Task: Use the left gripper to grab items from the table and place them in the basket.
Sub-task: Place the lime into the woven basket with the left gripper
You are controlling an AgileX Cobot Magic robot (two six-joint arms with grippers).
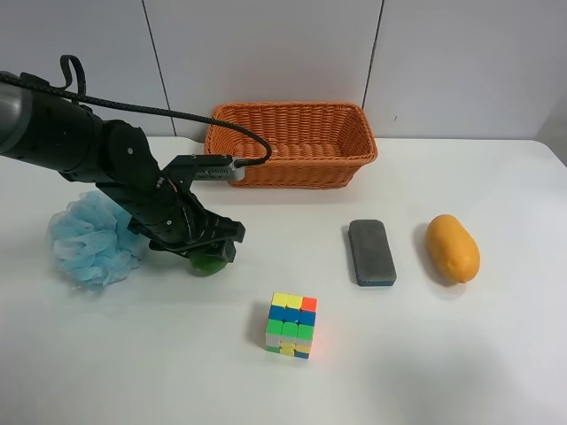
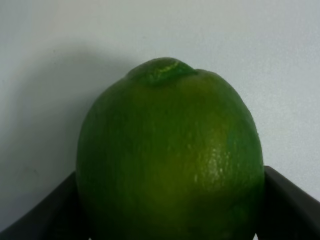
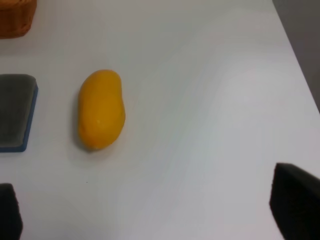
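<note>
My left gripper (image 1: 205, 251) is down at the white table (image 1: 461, 363), its black fingers (image 2: 35, 215) pressed against both sides of the round green lime (image 1: 209, 264), which fills the left wrist view (image 2: 170, 150). The lime rests on or just above the table. The light-blue pouf (image 1: 93, 239) lies right beside the arm. The puzzle cube (image 1: 291, 325), grey eraser (image 1: 370, 252) and mango (image 1: 452, 248) lie apart on the table. The wicker basket (image 1: 292, 108) stands at the back. My right gripper (image 3: 160, 215) is open, over bare table near the mango (image 3: 101, 109).
A black cable runs from the left arm over toward the basket's near rim. In the right wrist view the eraser (image 3: 15, 112) and a corner of the basket (image 3: 15, 20) show, and the table's edge (image 3: 300, 65) runs close by.
</note>
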